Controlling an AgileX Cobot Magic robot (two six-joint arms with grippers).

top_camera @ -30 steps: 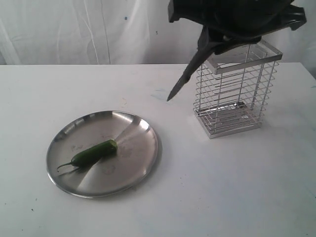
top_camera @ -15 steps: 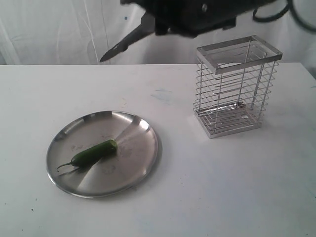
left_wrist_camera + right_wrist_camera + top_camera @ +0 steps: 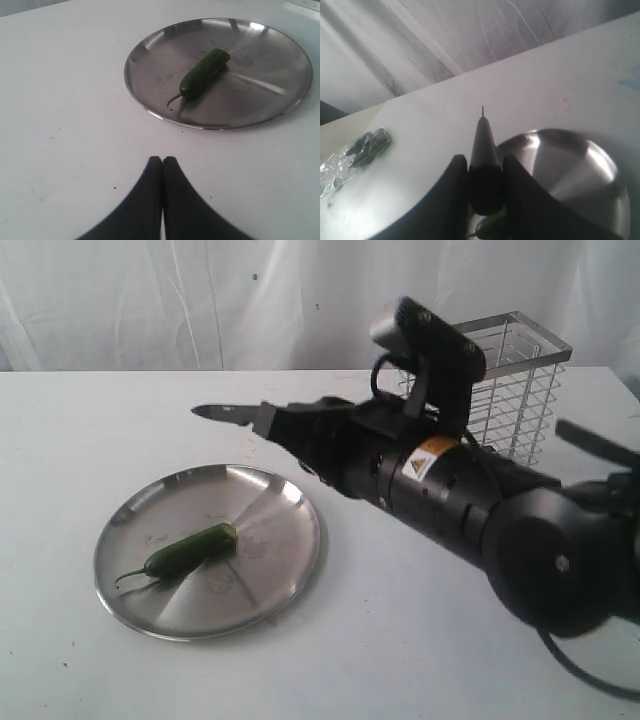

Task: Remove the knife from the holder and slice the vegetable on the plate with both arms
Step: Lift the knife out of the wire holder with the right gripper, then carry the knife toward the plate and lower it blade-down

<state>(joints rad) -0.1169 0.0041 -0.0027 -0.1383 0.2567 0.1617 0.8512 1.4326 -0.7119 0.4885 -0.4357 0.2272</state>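
The green chili pepper [image 3: 190,548] lies on the steel plate [image 3: 275,505], stem toward the near left. My right gripper [image 3: 285,426] is shut on the handle of the black knife [image 3: 228,414]. The blade is roughly level and points left, above the plate's far rim. In the right wrist view the knife [image 3: 482,137] juts out between the fingers [image 3: 454,172] over the plate [image 3: 575,165], with a bit of chili [image 3: 492,229] below. My left gripper [image 3: 162,160] is shut and empty, on the stem side of the chili [image 3: 201,76] and short of the plate [image 3: 282,60]. The wire holder [image 3: 530,370] stands behind the right arm.
The black right arm [image 3: 480,510] stretches across the right half of the table and hides much of the holder. A clear plastic bag with green items [image 3: 362,147] lies at the table's far left edge. A white curtain hangs behind the table.
The right arm swung the knife away from the holder, leftward and down. The blade went from slanting high to lying level above the plate's far rim. The chili and plate stayed put.
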